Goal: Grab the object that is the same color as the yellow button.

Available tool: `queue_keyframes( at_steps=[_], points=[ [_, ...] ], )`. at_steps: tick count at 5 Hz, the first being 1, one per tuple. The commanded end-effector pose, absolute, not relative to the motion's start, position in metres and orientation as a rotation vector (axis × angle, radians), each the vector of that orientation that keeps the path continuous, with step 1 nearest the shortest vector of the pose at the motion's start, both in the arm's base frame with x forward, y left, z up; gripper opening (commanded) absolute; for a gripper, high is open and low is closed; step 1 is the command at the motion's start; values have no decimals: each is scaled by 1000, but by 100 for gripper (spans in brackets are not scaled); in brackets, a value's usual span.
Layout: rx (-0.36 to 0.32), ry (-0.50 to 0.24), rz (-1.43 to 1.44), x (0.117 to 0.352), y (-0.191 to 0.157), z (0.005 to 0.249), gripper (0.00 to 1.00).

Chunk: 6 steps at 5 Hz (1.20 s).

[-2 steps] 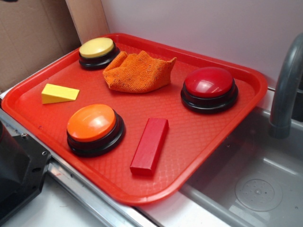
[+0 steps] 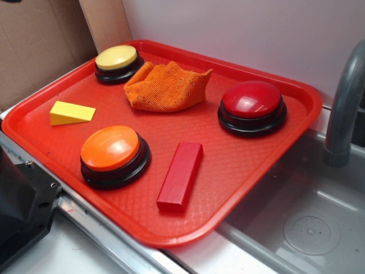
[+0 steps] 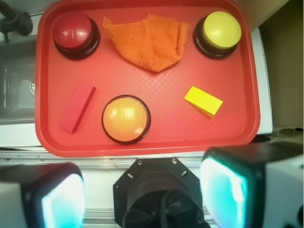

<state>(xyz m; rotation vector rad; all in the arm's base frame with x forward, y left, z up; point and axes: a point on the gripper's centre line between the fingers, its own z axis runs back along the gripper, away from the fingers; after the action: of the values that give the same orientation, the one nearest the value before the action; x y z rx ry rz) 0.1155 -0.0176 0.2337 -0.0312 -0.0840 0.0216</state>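
Three buttons (image 2: 117,57); two blocks (image 2: 71,113); one orange cloth (image 2: 166,87); one red tray (image 2: 239,171).

On the tray (image 2: 296,114), the wedge block (image 2: 71,113) lies by the left edge, the cloth (image 2: 165,87) between two buttons along the back edge.

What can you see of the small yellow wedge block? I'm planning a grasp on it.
The small yellow wedge block is a solid, matte, uniformly yellow piece, thick at one end and tapering to a thin edge. It lies flat on the red plastic tray, touching nothing else, between the yellow button and the orange button.
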Motion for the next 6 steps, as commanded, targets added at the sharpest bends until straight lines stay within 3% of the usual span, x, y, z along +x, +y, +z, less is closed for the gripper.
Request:
queue_keyframes(
  at_steps=[1,2,4,5,6],
  points=[
    [129,-125,-187,133,69,216,100],
    [131,-134,-335,138,92,205,100],
    [170,-43,-602,167,113,147,100],
    [159,-6,-599,178,120,127,100],
    [241,80,-638,195,127,104,100]
  ],
)
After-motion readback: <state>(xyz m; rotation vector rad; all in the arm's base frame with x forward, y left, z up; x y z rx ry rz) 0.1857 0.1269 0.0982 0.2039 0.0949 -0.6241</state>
